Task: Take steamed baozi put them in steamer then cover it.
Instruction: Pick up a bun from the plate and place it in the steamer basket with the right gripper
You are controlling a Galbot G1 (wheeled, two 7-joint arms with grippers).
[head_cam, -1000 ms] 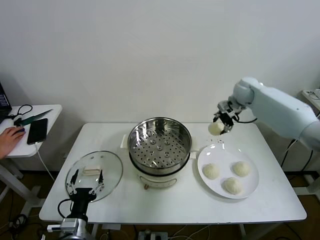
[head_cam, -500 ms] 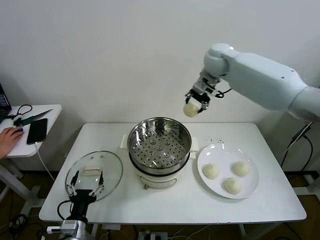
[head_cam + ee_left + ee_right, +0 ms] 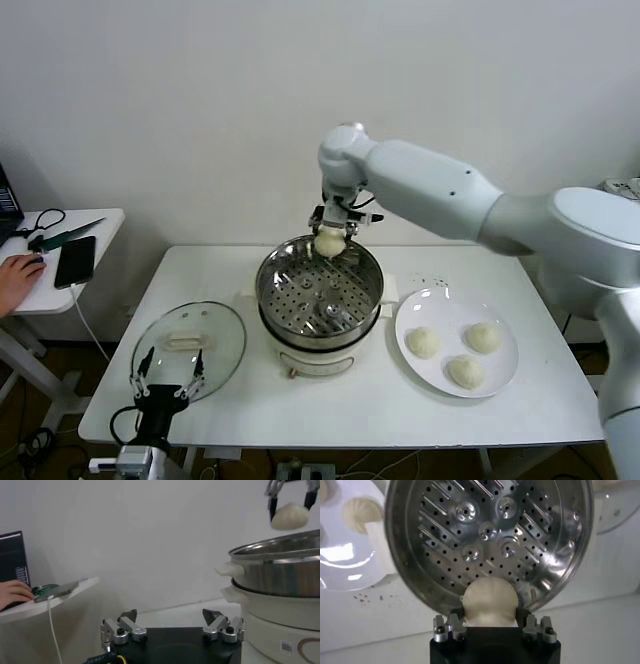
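One broad white tabletop [image 3: 350, 410] carries everything, and the steamer [image 3: 320, 290] stands at its middle with its perforated tray bare. Beside it, toward the robot's left, the cover [image 3: 188, 348] lies flat on the tabletop; toward the right a white plate [image 3: 505, 375] holds three steamed baozi [image 3: 422, 342]. The fourth bun is pinched in the jaws of the right gripper [image 3: 330, 243], hanging over the far rim of the steamer. So the loading step is in hand, with the first bun not yet set down. By my reading, the next move calls for lowering it onto the tray before letting go. The left gripper [image 3: 168, 382] waits near the cover, jaws spread.
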